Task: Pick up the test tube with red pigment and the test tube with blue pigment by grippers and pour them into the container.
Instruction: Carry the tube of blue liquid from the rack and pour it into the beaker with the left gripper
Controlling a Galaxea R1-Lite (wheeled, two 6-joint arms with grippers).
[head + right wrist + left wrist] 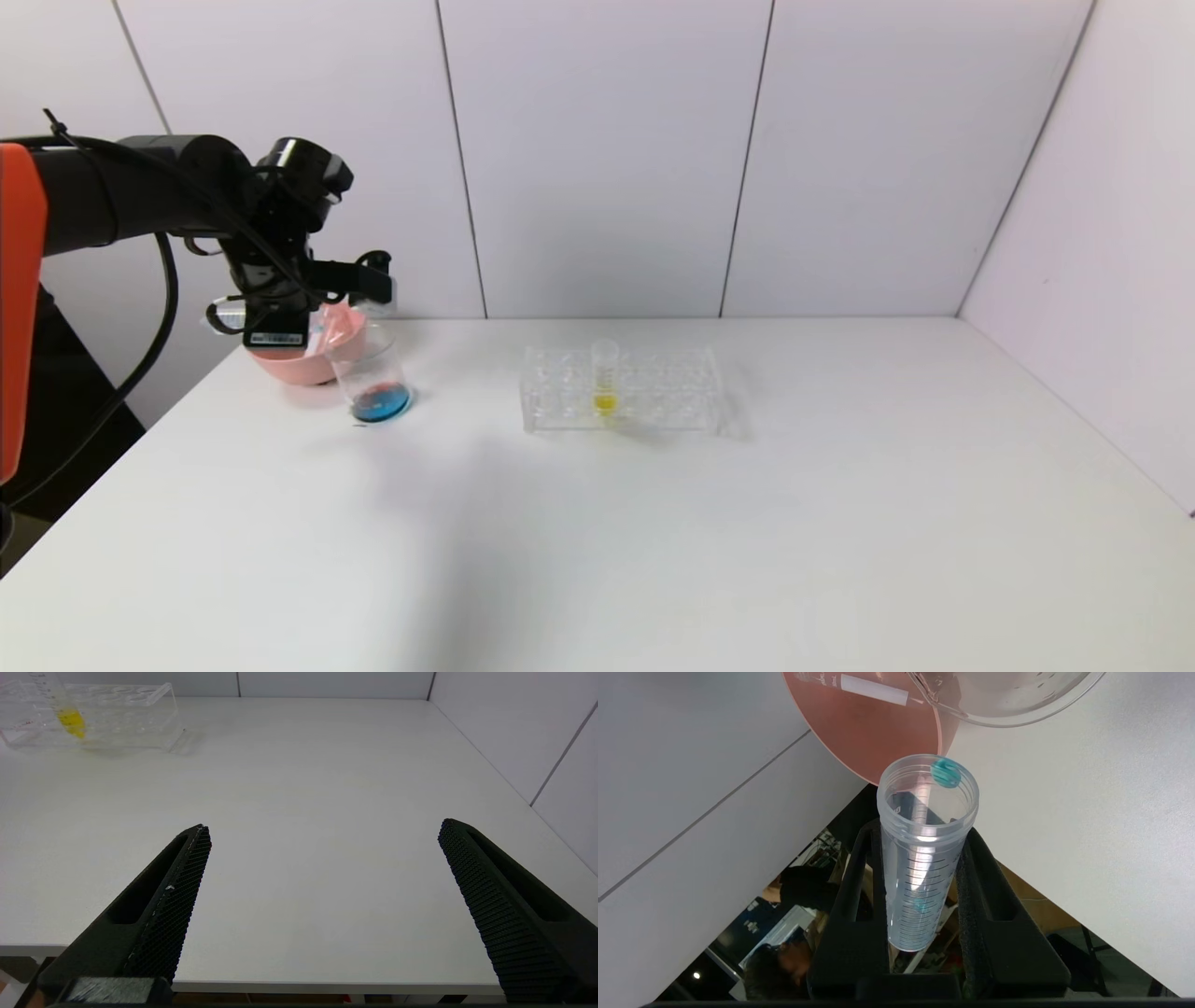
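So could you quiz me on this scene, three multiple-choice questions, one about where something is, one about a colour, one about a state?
1. Where does the tube with yellow liquid stand?
A. in the clear tube rack
B. in the pink bowl
C. flat on the table

2. What colour is the liquid in the beaker?
A. red
B. blue
C. yellow

3. How is the right gripper?
A. shut on a tube
B. open and empty
C. shut on nothing

Answers:
1 A, it rises upright from a rack hole.
2 B, a blue pool lies at the bottom.
3 B, its fingers stand wide apart over bare table, while the left gripper clamps a nearly empty tube.
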